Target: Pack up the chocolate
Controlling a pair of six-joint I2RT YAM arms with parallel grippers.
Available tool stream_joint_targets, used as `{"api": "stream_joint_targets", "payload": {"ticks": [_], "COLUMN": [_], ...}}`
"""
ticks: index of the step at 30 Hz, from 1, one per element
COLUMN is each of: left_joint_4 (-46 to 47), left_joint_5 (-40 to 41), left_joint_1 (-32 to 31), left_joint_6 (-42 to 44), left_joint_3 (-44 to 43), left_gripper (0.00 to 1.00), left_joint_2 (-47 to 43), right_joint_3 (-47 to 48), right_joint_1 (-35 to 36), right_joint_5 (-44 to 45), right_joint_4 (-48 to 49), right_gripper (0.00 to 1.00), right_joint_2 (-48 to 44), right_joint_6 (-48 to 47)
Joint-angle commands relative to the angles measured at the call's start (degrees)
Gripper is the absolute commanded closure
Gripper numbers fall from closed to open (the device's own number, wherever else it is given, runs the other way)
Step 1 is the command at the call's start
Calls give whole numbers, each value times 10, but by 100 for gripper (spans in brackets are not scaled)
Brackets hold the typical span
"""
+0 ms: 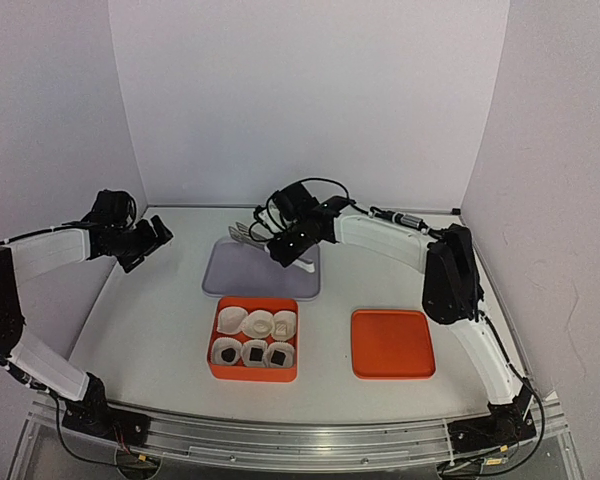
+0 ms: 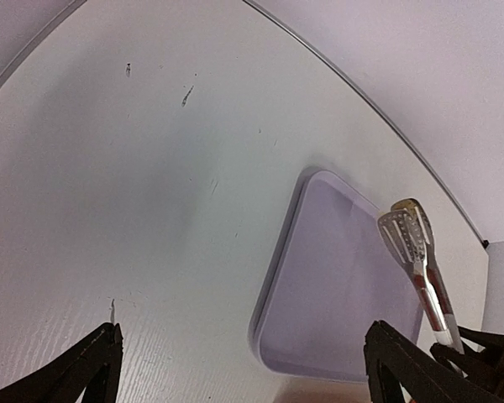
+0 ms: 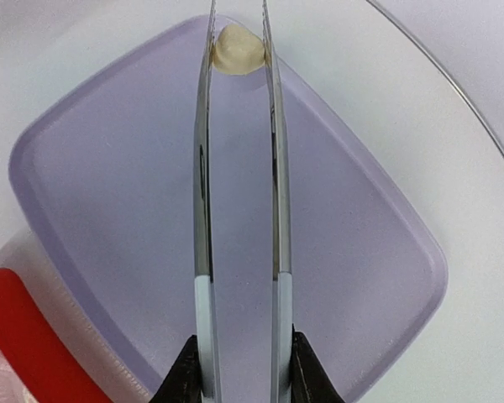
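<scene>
A white table (image 1: 160,330) boxed in by plain pale walls carries a lavender tray (image 3: 109,210), an orange box (image 1: 252,372) of paper cups (image 1: 260,322) and, apart to its right, an orange lid (image 1: 392,343). What worries us is the cream chocolate chunk (image 3: 239,49). It sits at the very tips of the tongs (image 3: 203,210), by the tray's far edge, pinched only between two slim metal blades. A slight slackening or a jolt on the way to the box could let it slip out and roll away. The right gripper (image 3: 244,374) is clenched on the tongs' handle end, squeezing the blades nearly parallel. The left gripper (image 1: 150,243) hangs spread wide over the table's left side, grasping nothing. Three dark chunks (image 1: 253,352) lie in the near cups; we cannot tell whether the far cups are filled.
</scene>
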State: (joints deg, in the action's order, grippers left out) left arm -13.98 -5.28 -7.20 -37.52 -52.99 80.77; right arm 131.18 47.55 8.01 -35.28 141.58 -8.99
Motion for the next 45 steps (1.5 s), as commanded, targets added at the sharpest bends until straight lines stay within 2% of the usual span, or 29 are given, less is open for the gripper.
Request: {"api": "stream_joint_targets", "payload": {"ticks": [1,12,18,45], "left_joint_4": [6,-1,-2,-8], "left_joint_5": [7,8,7,13], "left_joint_1": [-2,-2,-2,-2], "left_joint_6": [4,12,11,1], "left_joint_3": [5,7,9,13], "left_gripper": [0,0,0,0], "left_joint_2": [-30,-39,-39,-43], "right_joint_3": [-42,-302,-380,-365], "right_joint_1": [3,41,58,66], "right_joint_5": [-37,-167,-212,-157], "right_joint_4": [46,50,48,-13], "right_gripper": [95,96,96,97], "right_joint_2": [-92,-295,-353,-292], "right_joint_6": [-15,-131,-155,-195]}}
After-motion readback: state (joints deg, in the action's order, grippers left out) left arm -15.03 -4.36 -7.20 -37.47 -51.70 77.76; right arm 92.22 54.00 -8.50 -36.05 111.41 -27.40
